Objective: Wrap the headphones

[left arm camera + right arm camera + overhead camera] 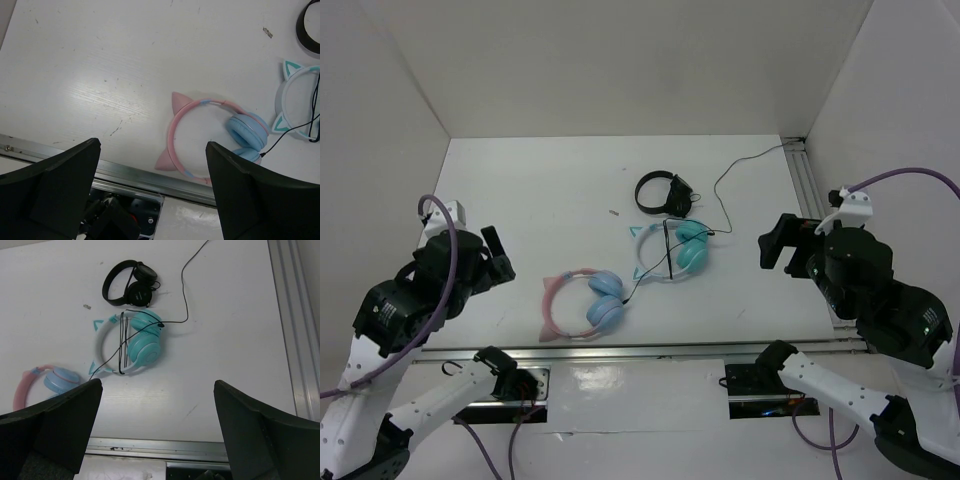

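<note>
Pink headphones [582, 303] lie flat on the table [520, 190], near-left of centre, just beyond the near rail [670, 350]. Blue cups face right, cat ears left. Nothing wrapped yet, I'd say: the cable [632, 290] leaves the cups & trails far-right over the teal headphones [670, 248]. Black headphones [660, 192] sit farther back, apart.

L gripper [495, 262] hangs left of the pink headphones, fingers wide apart, holding nothing. R gripper [775, 245] is over on the right, also spread & empty, well apart from everything.

Step in hand, prob.: reach in & get hold. To do it well:
- L takes the pink headphones by the band, since it's nearest.
- R goes for the cable on the bare stretch btw the two pairs, not where it crosses the teal headphones, else those get dragged along.
- Thin cable on a flat top = easy to miss, so come straight down & close fully.

Views:
- L wrist cam shows the pink headphones [172, 135] close up, both ears, & the cable [272, 146] leaving the cups, but crops most of the teal pair.
- R wrist cam shows the cable [184, 295] running off far-right, plus black strands across the teal headphones [142, 347]. Can't tell whose those are.
- In the R wrist cam the pink headphones [60, 380] are half hidden behind a finger.
- Only the top cam shows both arms.
</note>
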{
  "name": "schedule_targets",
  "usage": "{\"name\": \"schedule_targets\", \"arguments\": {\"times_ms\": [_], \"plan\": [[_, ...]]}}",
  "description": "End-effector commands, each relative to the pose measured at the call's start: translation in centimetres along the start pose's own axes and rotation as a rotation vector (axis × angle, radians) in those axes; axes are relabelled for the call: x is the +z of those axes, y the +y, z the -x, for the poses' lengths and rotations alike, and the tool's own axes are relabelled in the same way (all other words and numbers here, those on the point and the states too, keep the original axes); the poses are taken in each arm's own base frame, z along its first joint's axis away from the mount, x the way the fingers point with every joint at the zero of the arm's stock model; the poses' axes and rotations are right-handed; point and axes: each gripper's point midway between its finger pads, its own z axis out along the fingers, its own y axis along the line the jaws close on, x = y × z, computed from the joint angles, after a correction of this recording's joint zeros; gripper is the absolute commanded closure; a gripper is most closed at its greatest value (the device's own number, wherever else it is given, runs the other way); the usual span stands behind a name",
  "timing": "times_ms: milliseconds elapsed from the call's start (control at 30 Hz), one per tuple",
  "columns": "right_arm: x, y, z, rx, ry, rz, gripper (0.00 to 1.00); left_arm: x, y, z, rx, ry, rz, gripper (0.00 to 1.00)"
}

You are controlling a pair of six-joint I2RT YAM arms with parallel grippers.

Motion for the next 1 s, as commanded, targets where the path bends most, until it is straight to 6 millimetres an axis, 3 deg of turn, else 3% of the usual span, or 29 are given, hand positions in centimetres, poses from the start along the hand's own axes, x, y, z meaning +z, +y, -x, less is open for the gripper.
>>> {"name": "schedule_targets", "arguments": {"times_ms": [0, 200, 333, 467, 600, 700, 733, 833, 867, 900, 967], "plan": [[-0.4, -0.2, 0.7, 0.004, -0.030, 0.003, 0.00, 0.4, -0.7, 0.5, 0.010, -0.023, -0.019, 0.00], [0.2, 0.3, -0.4, -0.008, -0.007, 0.022, 0.00, 2.3, -3.4, -1.5, 0.031, 0.074, -0.092, 0.00], [0.4, 0.9, -0.9, -0.006, 0.007, 0.059, 0.00, 5.3, -4.4, -5.1, 0.028, 0.195, -0.054, 0.00], [0.4, 1.9, -1.5, -0.013, 0.026, 0.117, 0.00, 7.3, -6.0, -7.0, 0.007, 0.283, -0.039, 0.00], [-0.2, 3.3, -1.5, 0.013, 0.009, 0.212, 0.00, 9.2, -6.3, -9.5, -0.086, 0.350, 0.033, 0.00], [-0.3, 4.0, -2.0, 0.019, 0.014, 0.263, 0.00, 11.3, -5.6, -13.5, -0.169, 0.414, 0.108, 0.00], [-0.4, 4.3, -2.1, 0.024, 0.010, 0.285, 0.00, 12.1, -4.0, -15.9, -0.167, 0.444, 0.179, 0.00], [-0.4, 5.0, -2.2, 0.030, 0.009, 0.326, 0.00, 13.8, -2.8, -18.0, -0.213, 0.430, 0.232, 0.00], [-0.6, 5.4, -2.4, 0.016, 0.018, 0.351, 0.00, 14.3, -2.0, -19.5, -0.215, 0.452, 0.250, 0.00], [-0.5, 5.7, -2.5, 0.015, 0.022, 0.365, 0.00, 15.0, -2.9, -19.5, -0.241, 0.436, 0.207, 0.00], [-0.7, 6.0, -2.7, 0.003, 0.030, 0.387, 0.00, 15.9, -2.9, -20.3, -0.248, 0.433, 0.175, 0.00]]}}
